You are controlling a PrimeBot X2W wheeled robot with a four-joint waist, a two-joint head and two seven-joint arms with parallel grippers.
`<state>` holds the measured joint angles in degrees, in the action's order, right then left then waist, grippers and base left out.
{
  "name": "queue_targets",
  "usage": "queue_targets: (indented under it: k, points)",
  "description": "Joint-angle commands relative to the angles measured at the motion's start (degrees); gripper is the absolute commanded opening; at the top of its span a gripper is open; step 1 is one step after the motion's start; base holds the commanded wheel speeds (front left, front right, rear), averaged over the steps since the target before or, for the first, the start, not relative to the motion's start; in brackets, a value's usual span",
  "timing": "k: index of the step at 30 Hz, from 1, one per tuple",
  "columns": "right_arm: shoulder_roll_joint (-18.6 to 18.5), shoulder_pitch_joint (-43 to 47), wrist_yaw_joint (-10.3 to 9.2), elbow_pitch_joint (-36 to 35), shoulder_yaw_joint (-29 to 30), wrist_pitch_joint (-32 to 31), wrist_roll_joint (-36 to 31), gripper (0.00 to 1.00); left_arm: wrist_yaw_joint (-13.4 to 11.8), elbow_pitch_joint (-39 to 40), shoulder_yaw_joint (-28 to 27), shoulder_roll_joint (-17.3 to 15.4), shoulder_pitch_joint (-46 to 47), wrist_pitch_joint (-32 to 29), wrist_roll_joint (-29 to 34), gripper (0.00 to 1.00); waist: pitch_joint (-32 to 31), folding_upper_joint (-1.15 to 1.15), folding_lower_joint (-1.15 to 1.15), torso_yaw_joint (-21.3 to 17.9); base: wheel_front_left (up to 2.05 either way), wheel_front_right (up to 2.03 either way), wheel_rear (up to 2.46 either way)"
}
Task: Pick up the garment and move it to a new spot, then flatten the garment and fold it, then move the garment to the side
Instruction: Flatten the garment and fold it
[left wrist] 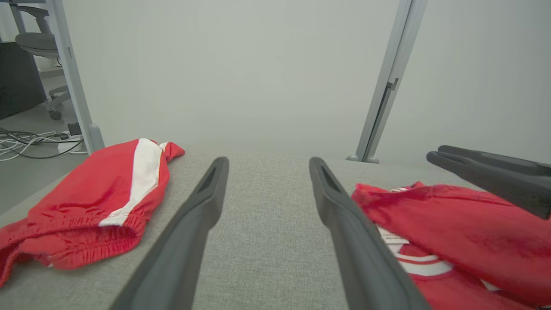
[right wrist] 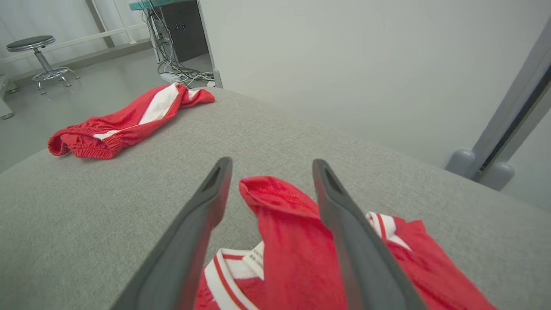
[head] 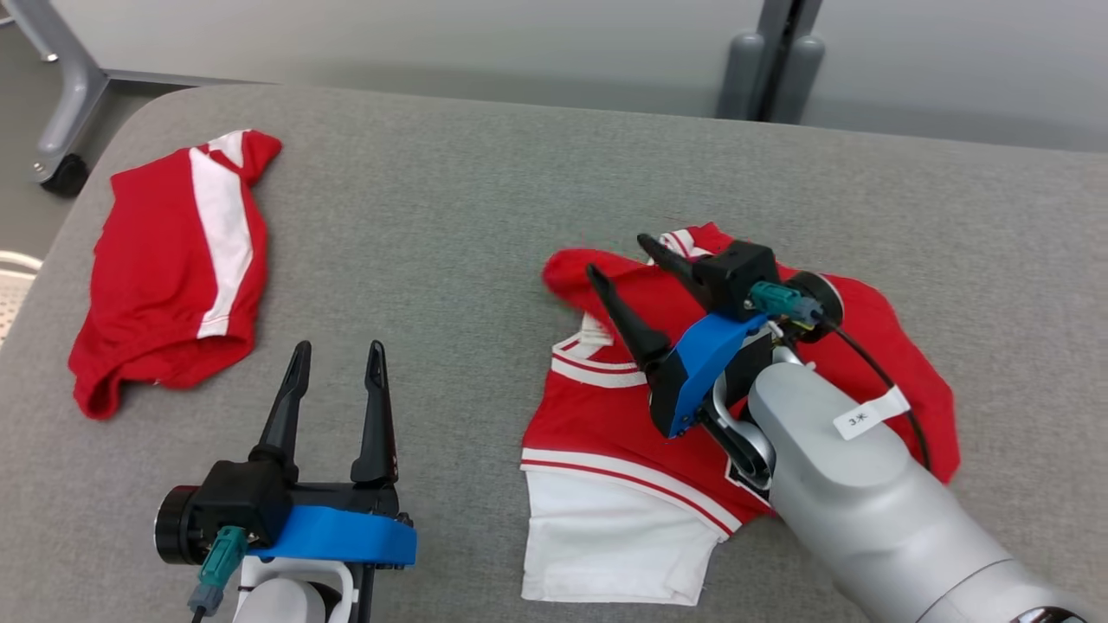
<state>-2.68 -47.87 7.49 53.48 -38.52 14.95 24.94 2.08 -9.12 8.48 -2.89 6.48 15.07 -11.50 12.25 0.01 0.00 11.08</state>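
Note:
The garment (head: 623, 433), a red jersey with white trim and a white lower panel, lies crumpled on the grey table at centre right. My right gripper (head: 621, 257) hovers over its upper left part, open. In the right wrist view a raised red fold of the garment (right wrist: 280, 202) lies between and below the spread fingers of that gripper (right wrist: 272, 162), not pinched. My left gripper (head: 338, 348) is open over bare table, left of the jersey. In the left wrist view it (left wrist: 267, 160) holds nothing, with the garment (left wrist: 452, 232) to its right.
Red shorts with a white stripe (head: 164, 277) lie bunched at the table's far left, near the rounded edge. The grey padded table (head: 450, 225) has bare room between the two pieces. Grey partition posts (head: 770, 69) stand behind the far edge.

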Motion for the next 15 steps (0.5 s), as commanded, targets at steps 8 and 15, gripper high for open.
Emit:
queue_targets:
  k: [8, 15]
  points:
    - [-5.2, 4.1, 0.01, -6.7, 8.8, 0.3, -2.3, 1.00, 0.3, 0.2, -1.3, 0.0, -1.3, 0.1, 1.1, 1.00, -2.3, -0.01, 0.00, -4.7, 0.00, 0.00, 0.00]
    - [-11.9, 11.8, 0.01, -11.5, 20.5, 0.3, -5.1, 1.00, 0.7, 0.6, -2.7, 0.0, -2.5, 0.1, 2.1, 1.00, -3.6, -0.01, 0.00, -7.1, 0.00, 0.00, 0.00]
